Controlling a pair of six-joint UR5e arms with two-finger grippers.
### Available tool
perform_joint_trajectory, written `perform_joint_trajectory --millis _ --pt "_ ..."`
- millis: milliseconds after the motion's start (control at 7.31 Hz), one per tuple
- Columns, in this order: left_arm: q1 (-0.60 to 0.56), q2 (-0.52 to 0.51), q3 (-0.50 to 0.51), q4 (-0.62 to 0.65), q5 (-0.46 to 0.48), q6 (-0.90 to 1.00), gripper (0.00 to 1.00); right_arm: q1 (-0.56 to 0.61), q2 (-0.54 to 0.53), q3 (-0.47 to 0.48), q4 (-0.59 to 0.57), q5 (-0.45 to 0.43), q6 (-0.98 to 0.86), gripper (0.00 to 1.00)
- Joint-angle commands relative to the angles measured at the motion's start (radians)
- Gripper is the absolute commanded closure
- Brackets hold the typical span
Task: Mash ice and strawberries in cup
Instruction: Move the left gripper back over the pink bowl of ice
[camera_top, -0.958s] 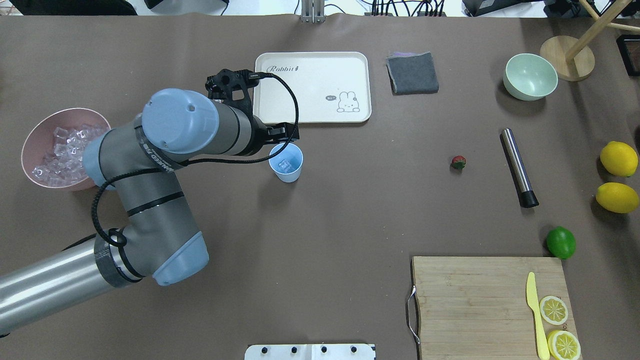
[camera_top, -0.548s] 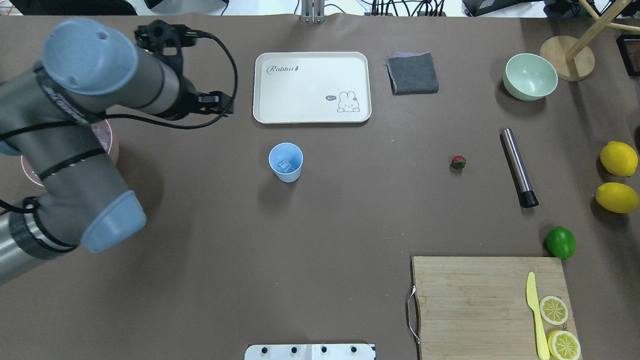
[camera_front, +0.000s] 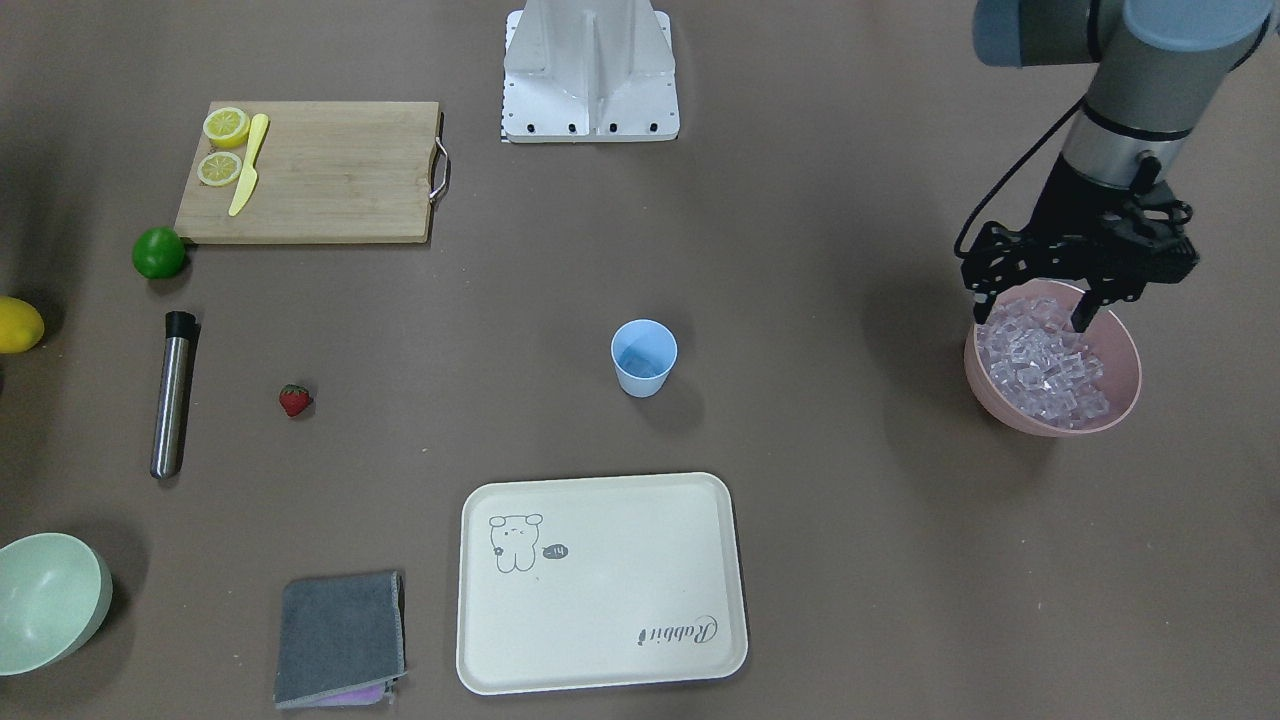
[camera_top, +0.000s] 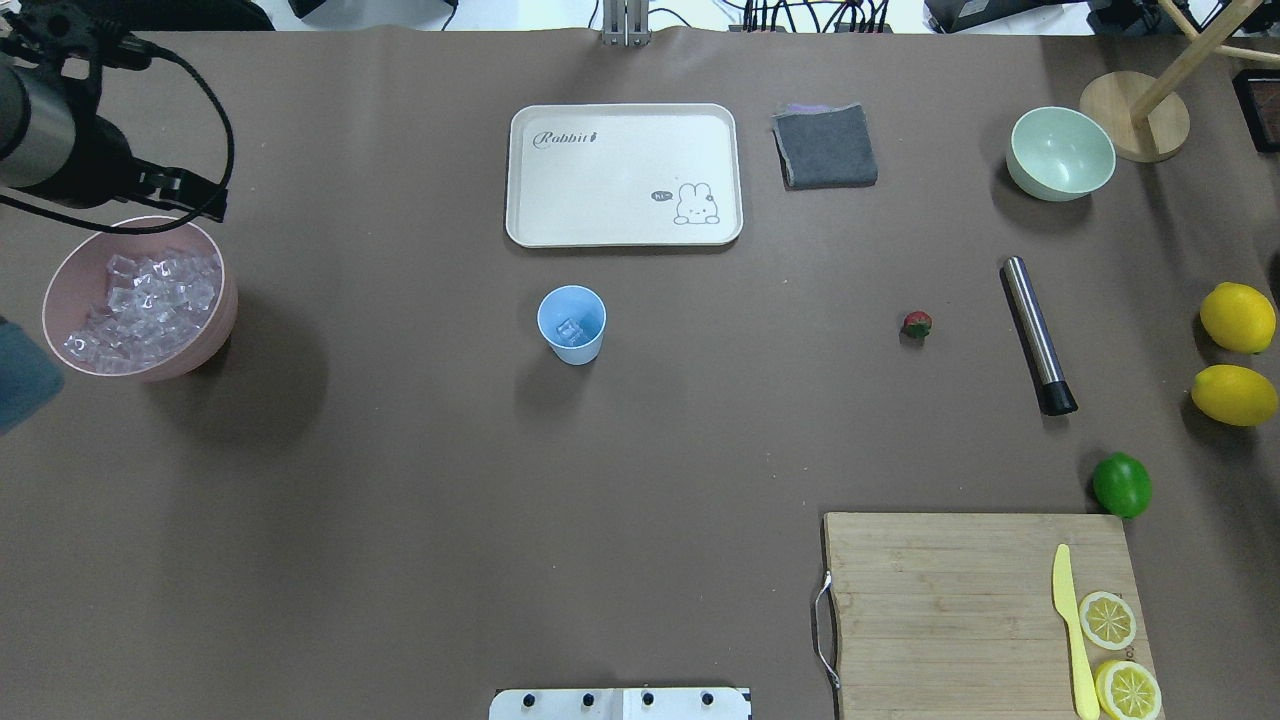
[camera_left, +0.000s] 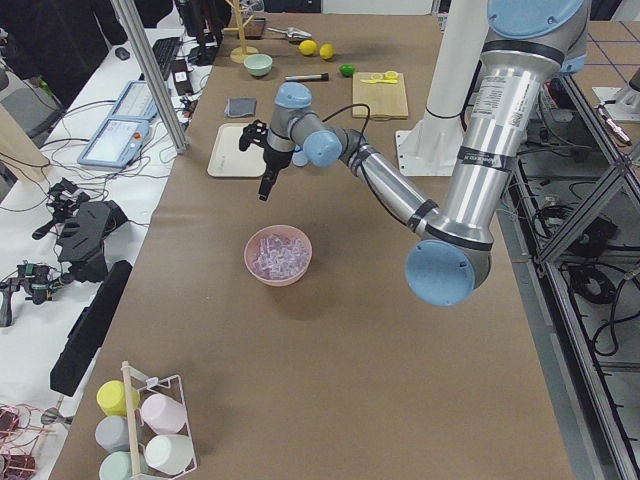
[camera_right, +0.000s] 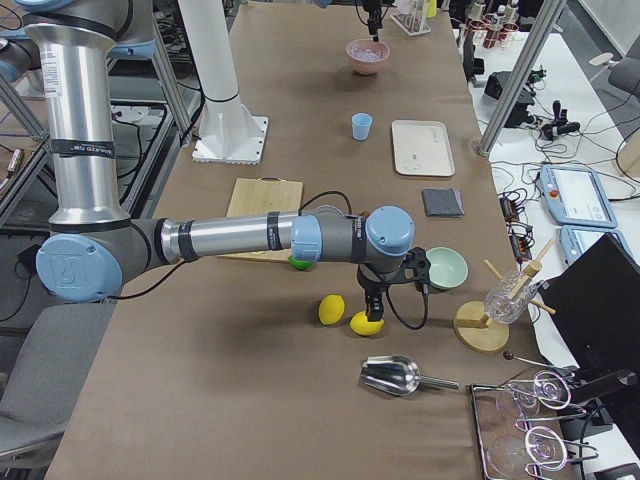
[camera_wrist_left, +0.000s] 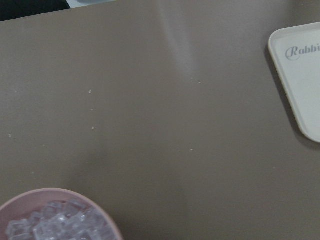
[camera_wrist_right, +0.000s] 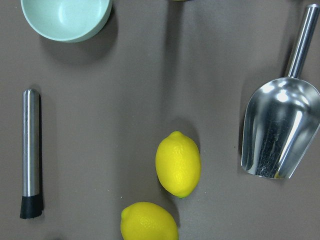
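The matte brown worktop (camera_top: 640, 450) is smooth and bare around the cup (camera_top: 577, 350), which is the main change. A second ago the left arm (camera_front: 1130, 90) reached over that cup. It has since swung away toward the robot's left, well apart from the cup. The left gripper (camera_front: 1035, 305) now hangs high above the table near the pink bowl (camera_front: 1128, 378), its black fingers spread wide and holding nothing. I take this as a return trip for more ice, so loading is only partly done and mashing has not begun. The right gripper (camera_right: 370, 308) hovers far from the cup on the robot's right, above two lemons; I cannot tell whether it is open or closed. The cream tray (camera_top: 620, 200), flat with rounded corners, lies just beyond the cup. The round, smooth-walled bowl is heaped with ice (camera_top: 145, 305), glassy and colourless. The muddler (camera_top: 1035, 330), a brushed steel rod with a black tip, lies untouched well to the cup's right. The cup is light-blue plastic, tapered and upright, and holds one clear cube (camera_top: 570, 327). The strawberry (camera_top: 917, 323), small, red and green-topped, lies on the worktop between the cup and the muddler.
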Motion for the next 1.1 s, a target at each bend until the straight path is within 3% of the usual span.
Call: perform_joint_trajectory --millis 0,137,548,958 --pt "-0.018 0.15 0.029 -0.163 -0.002 -0.023 0.03 0.0 -0.001 -0.001 0.002 -0.001 0.0 0.0" --pt "-0.018 0.158 0.049 -0.19 0.007 -0.116 0.03 0.0 -0.003 -0.002 0.002 -0.001 0.0 0.0" --pt "-0.004 0.157 0.106 -0.223 0.01 -0.132 0.03 -0.002 -0.004 -0.002 0.003 -0.002 -0.002 0.0" --pt "0.022 0.156 0.108 -0.223 -0.001 0.085 0.04 -0.006 0.0 -0.002 0.003 -0.004 0.0 0.0"
